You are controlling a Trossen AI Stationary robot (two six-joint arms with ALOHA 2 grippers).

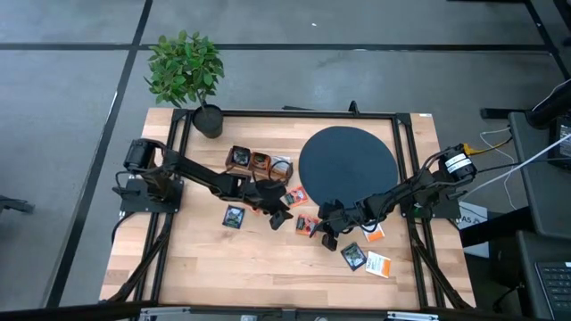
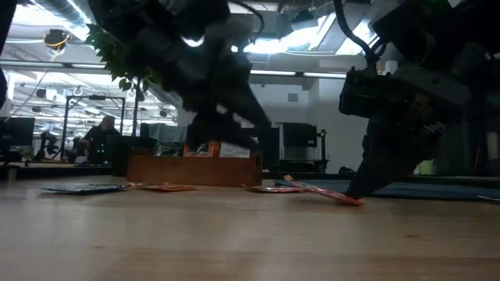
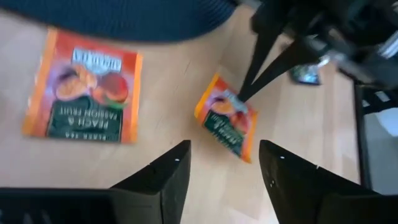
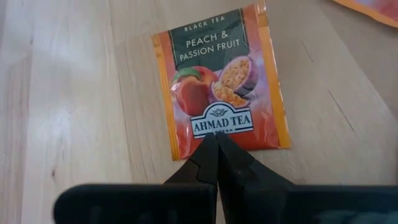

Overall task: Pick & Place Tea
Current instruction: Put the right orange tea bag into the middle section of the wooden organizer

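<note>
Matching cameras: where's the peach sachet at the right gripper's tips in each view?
High: peach sachet, mid-table, below black disc.
Low: sachet right of centre, tilted.
Left wrist: sachet centre.
Right wrist: sachet upper centre.
Shared landmark: right gripper, shut tips touching its edge.

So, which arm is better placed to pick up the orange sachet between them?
The left. Its gripper is open and faces the orange sachet, while the right gripper is shut and only pins its edge.

flat red-orange square tea sachet [image 4: 221, 84] | top: "BLACK TEA", "PEACH & PASSION FRUIT" | bottom: "AHMAD TEA" | other print unreadable
</note>
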